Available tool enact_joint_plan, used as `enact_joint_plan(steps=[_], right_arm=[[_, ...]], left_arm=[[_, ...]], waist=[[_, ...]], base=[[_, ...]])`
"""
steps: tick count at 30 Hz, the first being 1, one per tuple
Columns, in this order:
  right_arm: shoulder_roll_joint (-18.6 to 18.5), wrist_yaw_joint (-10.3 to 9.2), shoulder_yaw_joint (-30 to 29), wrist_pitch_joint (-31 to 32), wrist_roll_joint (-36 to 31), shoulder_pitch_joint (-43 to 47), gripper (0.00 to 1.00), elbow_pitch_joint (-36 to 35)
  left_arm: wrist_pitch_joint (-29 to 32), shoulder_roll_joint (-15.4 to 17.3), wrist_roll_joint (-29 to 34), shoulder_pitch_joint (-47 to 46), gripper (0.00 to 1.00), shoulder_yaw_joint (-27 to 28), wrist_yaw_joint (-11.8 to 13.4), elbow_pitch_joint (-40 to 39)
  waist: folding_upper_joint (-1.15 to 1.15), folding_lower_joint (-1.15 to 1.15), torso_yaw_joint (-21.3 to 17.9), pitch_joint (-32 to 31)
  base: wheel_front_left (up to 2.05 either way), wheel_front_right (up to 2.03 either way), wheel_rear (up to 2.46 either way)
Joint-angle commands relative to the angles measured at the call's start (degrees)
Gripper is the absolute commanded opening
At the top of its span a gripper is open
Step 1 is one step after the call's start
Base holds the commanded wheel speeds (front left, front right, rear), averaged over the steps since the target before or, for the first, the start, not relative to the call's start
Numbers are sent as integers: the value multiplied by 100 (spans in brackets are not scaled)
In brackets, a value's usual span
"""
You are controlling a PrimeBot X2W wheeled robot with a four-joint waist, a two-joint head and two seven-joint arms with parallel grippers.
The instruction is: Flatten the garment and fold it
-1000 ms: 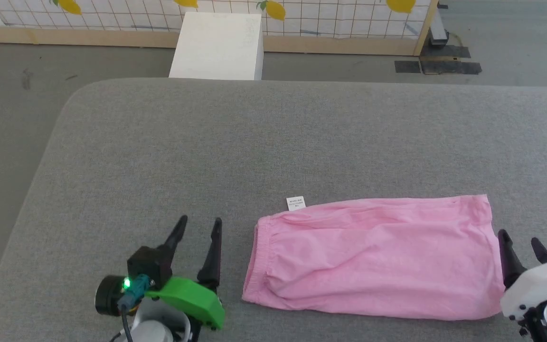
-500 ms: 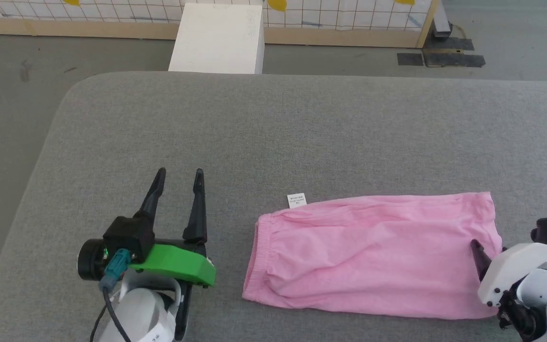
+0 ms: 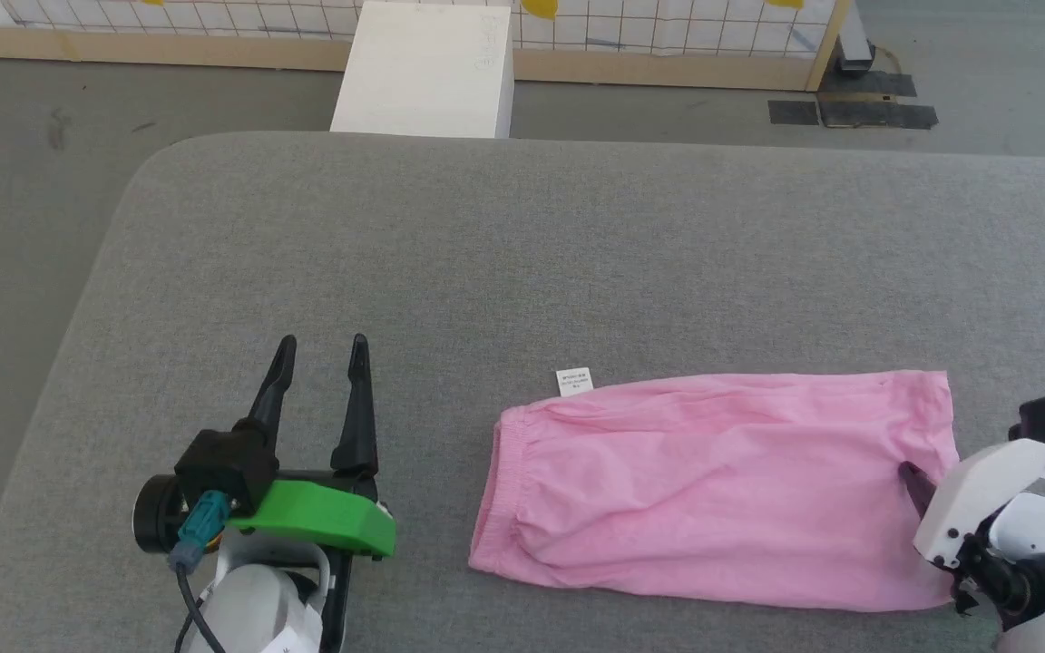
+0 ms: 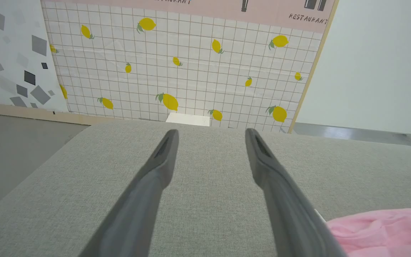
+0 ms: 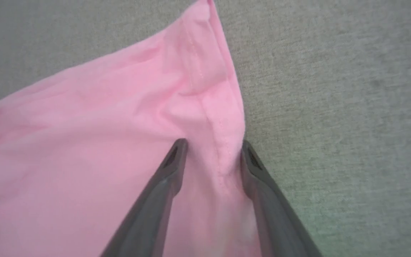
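Since a second earlier, the left gripper (image 3: 323, 340) had lifted and drawn further left, away from the garment (image 3: 713, 490), while the right gripper (image 5: 213, 142) had come in over the right hem (image 5: 227, 107). The pink garment lay spread but wrinkled on the grey table (image 3: 522, 254), on the robot's near side, right of centre. Its waistband (image 3: 500, 490) lay to the left, and a white tag (image 3: 574, 381) poked out at the far edge. Left fingers were spread and empty above bare table. Right fingers were parted, straddling a raised ridge of hem, not yet pinched. The cloth looked thin, light and limp, likely to bunch when dragged. The stitched hem corners and the gathered waistband seemed the firmest places to grip.
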Motion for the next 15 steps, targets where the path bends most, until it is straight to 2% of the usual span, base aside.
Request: enact_joint_plan(steps=[1, 9, 15], right_arm=[[151, -5, 135, 97, 98, 86, 0, 98], [-12, -5, 132, -47, 349, 293, 0, -388], [-365, -5, -349, -230, -13, 507, 0, -796]], left_arm=[[-27, -28, 54, 53, 100, 35, -56, 19], [-27, -69, 106, 94, 100, 165, -158, 85], [-27, -77, 112, 121, 100, 205, -190, 104]], waist=[[0, 0, 9, 1], [0, 0, 9, -43], [0, 0, -3, -61]], base=[[0, 0, 0], [0, 0, 0], [0, 0, 0]])
